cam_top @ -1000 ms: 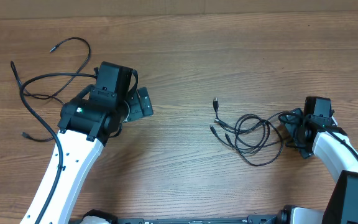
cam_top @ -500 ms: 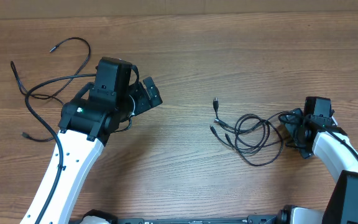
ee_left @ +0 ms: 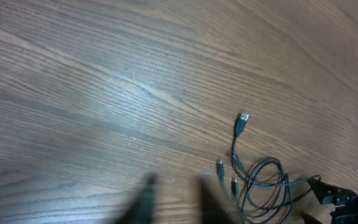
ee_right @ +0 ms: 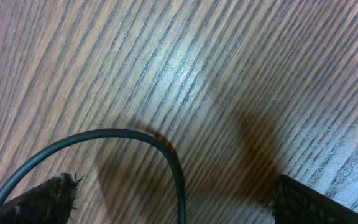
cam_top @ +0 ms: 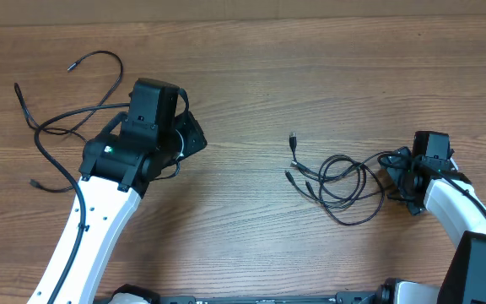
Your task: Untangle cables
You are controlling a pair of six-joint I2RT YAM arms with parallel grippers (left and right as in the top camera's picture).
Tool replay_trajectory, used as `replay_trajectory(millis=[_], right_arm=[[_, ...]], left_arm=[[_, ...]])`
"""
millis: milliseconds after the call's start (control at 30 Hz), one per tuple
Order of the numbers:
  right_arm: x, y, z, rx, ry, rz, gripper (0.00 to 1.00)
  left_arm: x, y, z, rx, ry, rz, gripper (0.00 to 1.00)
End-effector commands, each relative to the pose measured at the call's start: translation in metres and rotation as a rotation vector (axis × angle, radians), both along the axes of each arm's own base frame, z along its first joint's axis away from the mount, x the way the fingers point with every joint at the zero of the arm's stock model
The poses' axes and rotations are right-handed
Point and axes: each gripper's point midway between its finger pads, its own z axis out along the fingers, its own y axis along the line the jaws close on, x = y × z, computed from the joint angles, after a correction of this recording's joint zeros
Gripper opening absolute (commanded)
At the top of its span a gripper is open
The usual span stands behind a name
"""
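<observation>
Overhead, the left gripper (cam_top: 191, 136) hangs above bare wood left of centre, touching nothing. In the left wrist view its fingers (ee_left: 146, 198) are only two dark blurs with a narrow gap and nothing between them, so I cannot tell whether it is open or closed.

The right gripper (cam_top: 402, 182) sits low at the right end of the tangled cables (cam_top: 342, 181). In the right wrist view its fingers (ee_right: 39, 198) stand wide apart, and one black cord of the tangle arcs across the wood between them, unclamped.

The tangle lies right of centre in loose overlapping loops, its plug ends pointing left, one plug (cam_top: 292, 137) reaching toward the far side. A separate loose cable (cam_top: 81, 106) sprawls over the far left corner, running in beside the left arm.

Between the left gripper and the tangle the surface (cam_top: 243, 76) is open wood. Its far edge runs along the top of the overhead view, well apart from both grippers.
</observation>
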Motion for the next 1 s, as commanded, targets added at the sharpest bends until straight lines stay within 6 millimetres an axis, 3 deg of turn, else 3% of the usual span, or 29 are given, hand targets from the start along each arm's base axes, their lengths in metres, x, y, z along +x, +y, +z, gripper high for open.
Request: replay_trajectory(millis=[0,100,133,233,267,300,433,533,767,967], right_arm=[[0.001,0.003,0.0,0.018,-0.003,0.004,1.0],[0.001,0.003,0.0,0.018,-0.003,0.004,1.0],[0.001,0.003,0.0,0.018,-0.003,0.004,1.0],[0.001,0.003,0.0,0.018,-0.003,0.004,1.0],[0.001,0.003,0.0,0.018,-0.003,0.004,1.0],[0.001,0.003,0.0,0.018,-0.003,0.004,1.0],[0.001,0.003,0.0,0.018,-0.003,0.004,1.0],[0.001,0.003,0.0,0.019,-0.003,0.004,1.0],[0.001,0.003,0.0,0.019,-0.003,0.004,1.0],[0.001,0.003,0.0,0.018,-0.003,0.004,1.0]], left_arm=[[-0.004,-0.003,-0.004,-0.028,0.036,0.022,0.04],[-0.004,-0.015,-0.001,-0.071,0.031,0.007,0.04],[-0.004,-0.022,0.001,-0.088,0.023,-0.014,0.13],[0.001,-0.046,0.007,-0.12,-0.018,-0.075,0.8],[0.003,-0.054,0.009,-0.126,-0.038,-0.092,0.96],[0.006,-0.064,0.011,-0.134,-0.058,-0.113,1.0],[0.02,-0.11,0.013,-0.171,-0.138,-0.206,1.0],[0.035,-0.129,0.005,-0.152,-0.185,-0.224,1.0],[0.056,-0.142,-0.034,-0.108,-0.154,-0.213,0.99],[0.054,-0.14,-0.043,-0.077,-0.135,-0.235,0.99]])
